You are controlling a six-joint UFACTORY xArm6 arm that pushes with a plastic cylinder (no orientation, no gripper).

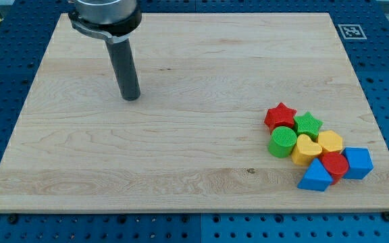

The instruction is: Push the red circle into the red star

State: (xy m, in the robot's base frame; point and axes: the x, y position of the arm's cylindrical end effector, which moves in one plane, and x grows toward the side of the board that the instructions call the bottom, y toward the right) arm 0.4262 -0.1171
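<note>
My tip (131, 96), a bare rod with no gripper to open or close, rests upper left on the desk (181, 148), well apart from the red circle (334, 165) wedged among clustered blocks near the red star (280, 115).

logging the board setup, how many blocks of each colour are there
red: 2, red star and red circle
green: 2, green star and green circle
yellow: 2, yellow heart and second yellow block
blue: 2, and
total: 8
</note>
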